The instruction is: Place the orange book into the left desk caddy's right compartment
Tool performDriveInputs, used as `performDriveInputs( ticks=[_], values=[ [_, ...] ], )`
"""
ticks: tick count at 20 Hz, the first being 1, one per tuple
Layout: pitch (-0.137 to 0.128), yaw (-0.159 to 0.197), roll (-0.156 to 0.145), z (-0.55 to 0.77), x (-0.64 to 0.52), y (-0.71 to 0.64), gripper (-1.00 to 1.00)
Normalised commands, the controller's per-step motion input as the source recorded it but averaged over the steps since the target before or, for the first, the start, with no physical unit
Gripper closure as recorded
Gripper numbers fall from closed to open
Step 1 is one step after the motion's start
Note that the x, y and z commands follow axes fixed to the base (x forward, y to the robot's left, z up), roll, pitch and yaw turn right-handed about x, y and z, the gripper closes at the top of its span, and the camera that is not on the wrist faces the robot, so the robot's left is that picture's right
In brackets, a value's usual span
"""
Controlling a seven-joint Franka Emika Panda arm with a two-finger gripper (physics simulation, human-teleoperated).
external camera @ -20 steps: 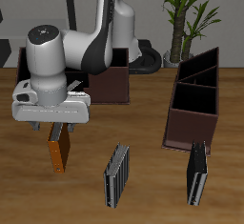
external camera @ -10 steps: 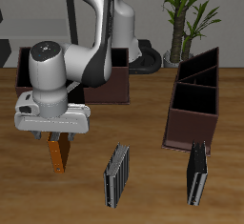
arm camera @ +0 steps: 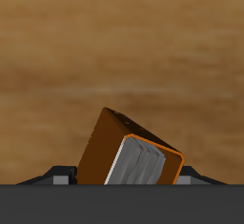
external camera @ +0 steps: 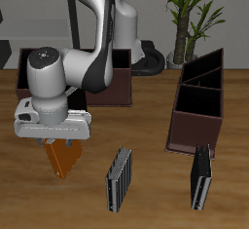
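Note:
My gripper (external camera: 58, 141) is shut on the orange book (external camera: 64, 159) near the table's front edge, far across the table from the left desk caddy (external camera: 199, 108). The book hangs tilted below the fingers, its lower end close to or on the table; I cannot tell which. In the wrist view the orange book (arm camera: 119, 150) sits tilted between the jaws of my gripper (arm camera: 122, 178), its grey page edge facing the camera. The caddy is a long dark-brown box with three open sections, and nothing shows inside them.
A grey striped book (external camera: 119, 178) stands near the front edge at the middle. A black book (external camera: 201, 177) leans in front of the left caddy's narrow end. A second brown caddy (external camera: 117, 80) stands behind my arm. A potted plant (external camera: 190, 19) is at the back.
My gripper has sunk slightly and shifted a little, and the orange book has turned in it, now showing more of its broad orange face.

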Motion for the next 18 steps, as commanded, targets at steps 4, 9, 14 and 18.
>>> performDriveInputs(
  ticks=[4, 9, 14, 18],
  values=[
    [0.008, -0.012, -0.006, 0.03, -0.04, -0.06, 1.00],
    [-0.010, -0.005, 0.002, 0.21, -0.09, 0.08, 1.00],
    [-0.039, -0.037, 0.001, 0.52, -0.22, 0.26, 1.00],
    [-0.050, 0.005, 0.001, 0.64, -0.28, 0.39, 1.00]
  ],
)
